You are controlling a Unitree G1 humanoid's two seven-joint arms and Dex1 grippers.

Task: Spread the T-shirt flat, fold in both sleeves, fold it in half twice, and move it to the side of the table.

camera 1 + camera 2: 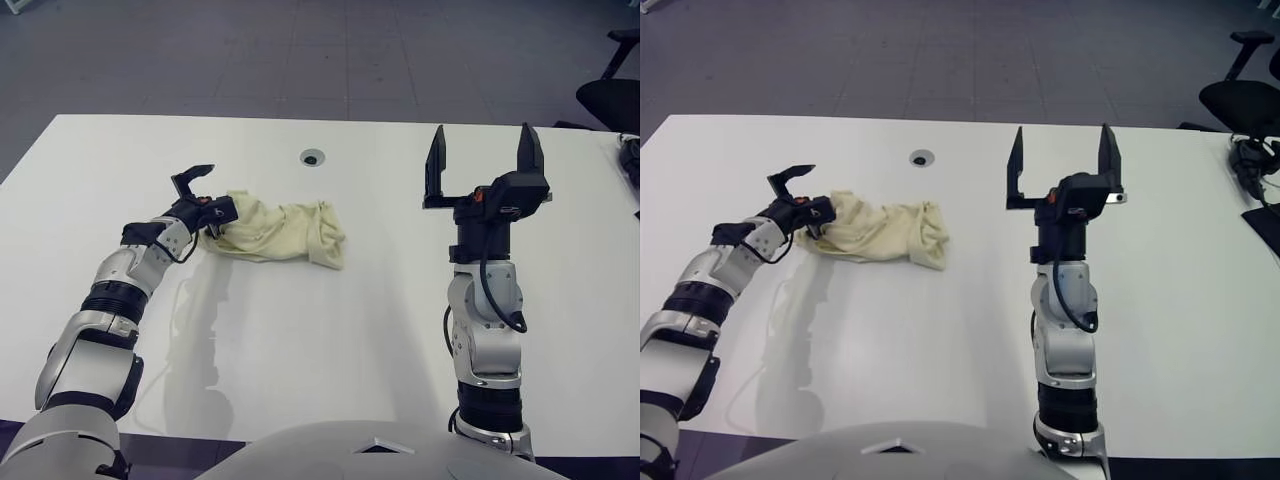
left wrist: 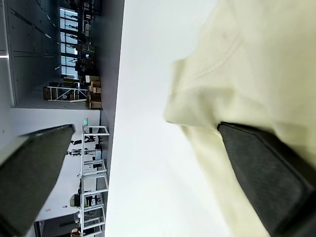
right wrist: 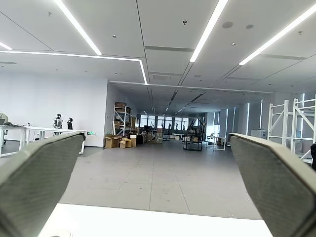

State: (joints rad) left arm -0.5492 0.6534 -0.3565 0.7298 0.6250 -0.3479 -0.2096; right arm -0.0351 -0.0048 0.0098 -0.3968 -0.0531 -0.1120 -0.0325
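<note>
We see the white bench point(image 1: 300, 350), and the pale yellow T-shirt point(image 1: 280, 232) lies crumpled on it, just nearer the robot than the cable hole point(image 1: 313, 157). Well right of that hole the right gripper point(image 1: 483, 140) points upward, jaws spread wide. Left of the hole, the left gripper point(image 1: 205, 197) has its jaws spread too, one touching the T-shirt's edge.

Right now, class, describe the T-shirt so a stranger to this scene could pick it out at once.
Start at the white table. On its left half, nearer the robot than the round hole, lies the T-shirt, the left gripper at its left end. It is the only soft, crumpled, pale yellow heap.
</note>
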